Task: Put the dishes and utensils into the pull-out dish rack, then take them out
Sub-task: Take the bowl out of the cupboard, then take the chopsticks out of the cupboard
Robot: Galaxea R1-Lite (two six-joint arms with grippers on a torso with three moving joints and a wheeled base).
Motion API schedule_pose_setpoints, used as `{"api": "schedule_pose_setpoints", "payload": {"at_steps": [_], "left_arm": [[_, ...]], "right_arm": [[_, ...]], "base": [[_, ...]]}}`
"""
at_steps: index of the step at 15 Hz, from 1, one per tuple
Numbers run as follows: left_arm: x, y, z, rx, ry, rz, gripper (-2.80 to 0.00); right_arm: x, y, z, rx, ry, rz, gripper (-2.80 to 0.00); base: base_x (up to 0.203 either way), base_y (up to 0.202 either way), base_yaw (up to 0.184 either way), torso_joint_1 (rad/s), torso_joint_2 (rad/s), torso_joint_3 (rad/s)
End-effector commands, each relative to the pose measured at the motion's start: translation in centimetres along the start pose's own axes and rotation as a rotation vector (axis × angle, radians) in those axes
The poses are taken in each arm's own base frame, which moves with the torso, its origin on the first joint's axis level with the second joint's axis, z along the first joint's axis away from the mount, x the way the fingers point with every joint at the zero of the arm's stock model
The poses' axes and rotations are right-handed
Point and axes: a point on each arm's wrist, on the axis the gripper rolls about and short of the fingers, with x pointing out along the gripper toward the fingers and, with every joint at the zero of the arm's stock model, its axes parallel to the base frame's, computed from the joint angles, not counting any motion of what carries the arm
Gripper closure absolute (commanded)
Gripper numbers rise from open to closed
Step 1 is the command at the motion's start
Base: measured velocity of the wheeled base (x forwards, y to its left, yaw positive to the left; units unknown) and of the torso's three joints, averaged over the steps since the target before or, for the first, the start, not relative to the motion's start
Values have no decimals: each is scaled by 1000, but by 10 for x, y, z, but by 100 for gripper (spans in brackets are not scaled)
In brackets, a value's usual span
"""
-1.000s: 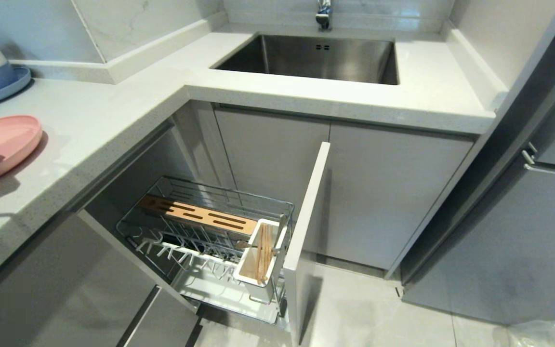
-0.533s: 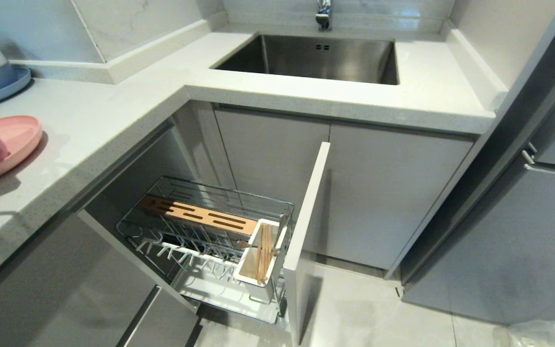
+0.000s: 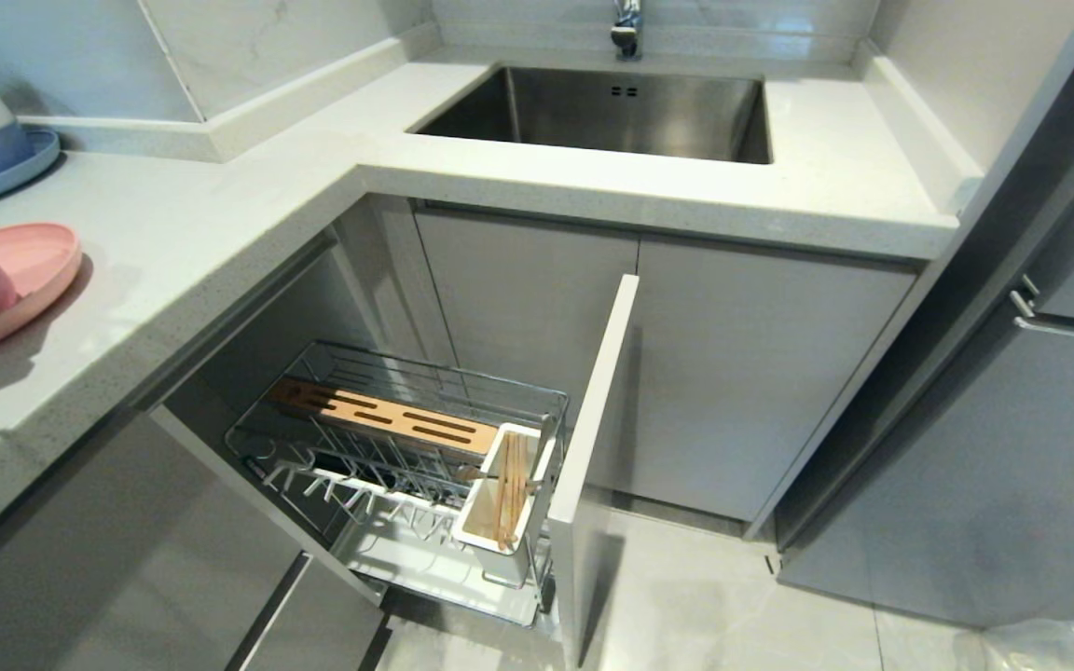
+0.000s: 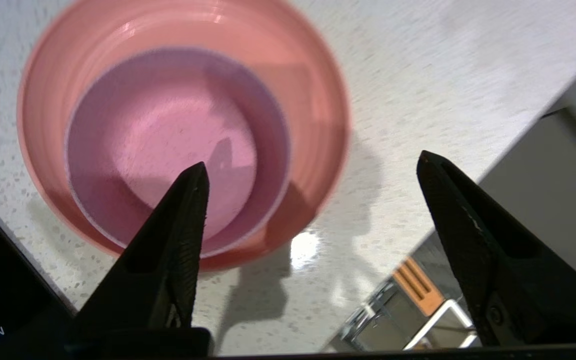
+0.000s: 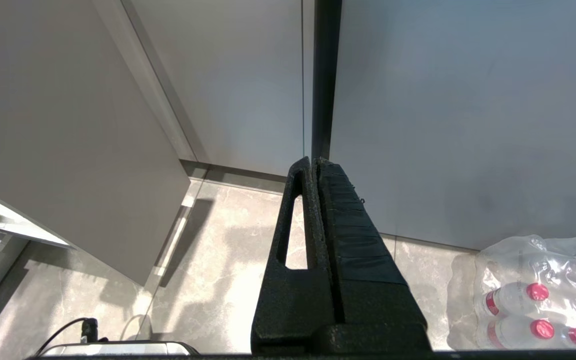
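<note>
two pink dishes sat together on the tabletop [image 3: 220, 224] at the robot's left: the pink bowl [image 4: 178, 150] rested upright inside the pink plate [image 4: 318, 90]. a second before, the bowl had been tilted at the edge of the head view; now it lay flat on the plate, and the left gripper [image 4: 313, 165] hung above it with its fingers [image 4: 188, 220] spread wide and nothing between them. so the bowl had been released onto the plate, which i judged to be a step of the unloading half of the task.

the pull-out dish rack [image 3: 388, 447] stood drawn out below the tabletop, its prongs bare of plate and bowl. the chopsticks [image 3: 509, 494] stood in the white utensil holder [image 3: 500, 550] at the rack's front corner, beside the grey door front [image 3: 593, 447]. a thin metal piece showed beside them, probably the fork, though i could not be sure. those utensils looked to be what was left to take out.

the right gripper [image 5: 318, 165] hung idle over the floor [image 5: 208, 260] near a pack of bottles [image 5: 533, 295], its fingers pressed together and empty.

the next move likely called for the left arm to clear the bowl's rim before swinging down toward the holder.
</note>
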Motion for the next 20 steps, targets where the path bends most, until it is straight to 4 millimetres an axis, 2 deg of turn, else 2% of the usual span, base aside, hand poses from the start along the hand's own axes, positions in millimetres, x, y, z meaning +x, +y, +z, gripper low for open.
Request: {"api": "schedule_pose_setpoints", "payload": {"at_steps": [1, 2, 3, 6, 10, 12, 15, 17, 20], "left_arm": [[-29, -3, 2, -4, -69, -39, -280], [-45, -8, 3, -8, -117, -84, -280], [-61, -13, 3, -10, -160, -139, 0], [-93, -23, -5, -42, -211, -287, 0], [-99, -39, -21, -37, -127, -464, 0], [-85, -54, -44, 13, 16, -542, 0], [-50, -91, -96, 145, 284, -611, 0], [-22, -110, -123, 204, 401, -575, 0], [11, -126, -157, 293, 523, -513, 0]], "right_arm": [[0, 0, 0, 1, 1, 0, 0], [0, 0, 0, 1, 1, 0, 0], [0, 0, 0, 1, 1, 0, 0], [0, 0, 0, 1, 1, 0, 0], [0, 0, 0, 1, 1, 0, 0], [0, 0, 0, 1, 1, 0, 0], [0, 0, 0, 1, 1, 0, 0], [0, 0, 0, 1, 1, 0, 0], [0, 0, 0, 1, 1, 0, 0]], "base": [[0, 0, 0, 0, 0, 0], [0, 0, 0, 0, 0, 0], [0, 0, 0, 0, 0, 0], [0, 0, 0, 0, 0, 0], [0, 0, 0, 0, 0, 0], [0, 0, 0, 0, 0, 0], [0, 0, 0, 0, 0, 0], [0, 0, 0, 0, 0, 0], [0, 0, 0, 0, 0, 0]]}}
